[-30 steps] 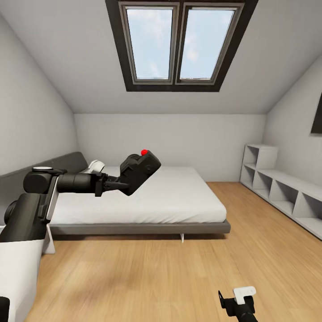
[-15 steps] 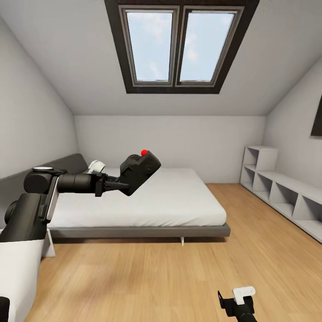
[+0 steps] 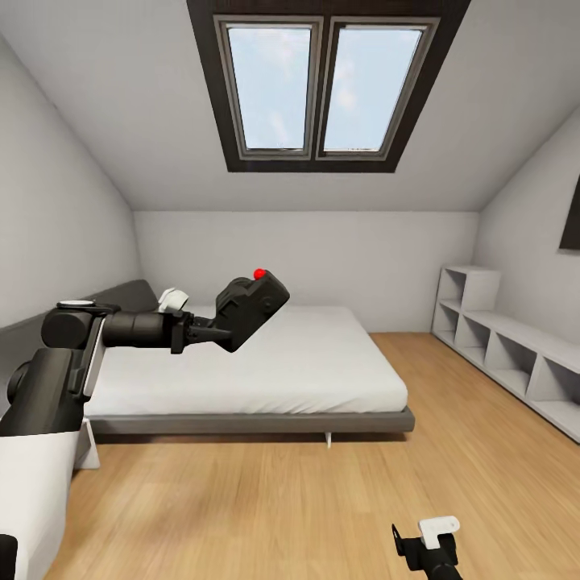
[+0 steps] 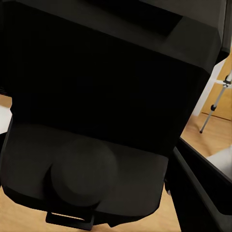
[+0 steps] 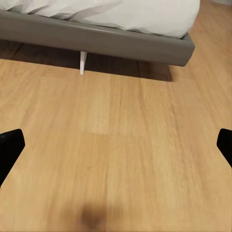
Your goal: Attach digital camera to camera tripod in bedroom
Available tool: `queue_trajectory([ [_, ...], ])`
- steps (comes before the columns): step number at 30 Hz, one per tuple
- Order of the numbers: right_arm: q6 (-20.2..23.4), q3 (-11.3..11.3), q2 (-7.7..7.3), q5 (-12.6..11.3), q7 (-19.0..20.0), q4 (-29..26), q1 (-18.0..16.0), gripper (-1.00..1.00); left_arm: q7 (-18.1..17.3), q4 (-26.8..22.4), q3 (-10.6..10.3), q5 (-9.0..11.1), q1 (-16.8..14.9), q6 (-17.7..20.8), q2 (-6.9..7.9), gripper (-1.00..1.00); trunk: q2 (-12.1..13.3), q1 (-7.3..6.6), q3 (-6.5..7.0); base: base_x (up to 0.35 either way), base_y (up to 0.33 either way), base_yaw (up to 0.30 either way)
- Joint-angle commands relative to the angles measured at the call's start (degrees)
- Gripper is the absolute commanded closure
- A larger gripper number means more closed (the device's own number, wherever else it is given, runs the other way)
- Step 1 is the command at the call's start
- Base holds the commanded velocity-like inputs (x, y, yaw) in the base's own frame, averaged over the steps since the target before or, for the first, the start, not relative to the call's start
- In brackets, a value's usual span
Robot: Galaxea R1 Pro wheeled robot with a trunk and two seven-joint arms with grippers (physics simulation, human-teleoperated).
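The digital camera (image 3: 251,309), black and boxy with a red button (image 3: 259,274) on top, hangs tilted in the air in front of the bed. My left gripper (image 3: 216,329) is shut on its lower side. Up close in the left wrist view the camera's (image 4: 106,96) dark body and a round knob (image 4: 82,174) block most of the picture. Past its edge there, a silver-grey tripod leg (image 4: 216,104) with black joints stands on the wood floor. My right gripper (image 3: 427,549) hangs low over the floor, and its fingertips (image 5: 9,147) stand wide apart, open and empty.
I am in the bedroom, with the double skylight (image 3: 322,84) in the sloped ceiling. The grey-framed white bed (image 3: 242,420) stands ahead on the left, its white leg (image 5: 83,63) on the floor. A white cubby shelf (image 3: 507,342) lines the right wall. Bare wood floor (image 3: 306,499) lies between.
The whole head view has shifted slightly, so the skylight and bed sit a little differently; the camera moved. Both arms and the held digital camera keep their places.
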Motion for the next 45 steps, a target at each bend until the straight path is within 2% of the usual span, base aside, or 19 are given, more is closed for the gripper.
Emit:
queue_trajectory([
  [1, -0.1, 0.4, -0.01, 0.0, -0.3, 0.0, 0.0, -1.0, -0.5, 0.0, 0.0, -0.5, 0.0, 0.6, -0.01, 1.0, 0.4, -0.24, 0.12, 0.0, 0.0, 0.0],
  [14, -0.1, 0.4, -0.01, 0.0, -0.3, 0.0, 0.0, -1.0, -0.5, 0.0, 0.8, -0.5, 0.0, 0.6, -0.01, 1.0, 5.6, -3.09, 2.45, 0.0, 0.0, 0.0],
  [36, -0.1, 0.4, 0.05, 0.0, -0.3, 0.0, 0.0, -1.0, -0.5, 0.3, 0.8, -0.5, 0.0, 0.6, -0.01, 1.0, 14.4, -7.92, 6.39, 0.0, 0.0, 0.0],
  [45, -0.1, 0.4, 0.04, 0.0, -0.3, 0.1, 0.0, -1.0, -0.5, 0.2, 0.9, -0.5, 0.0, 0.6, 0.02, 1.0, 18.0, -9.9, 7.57, 0.0, 0.0, 0.0],
])
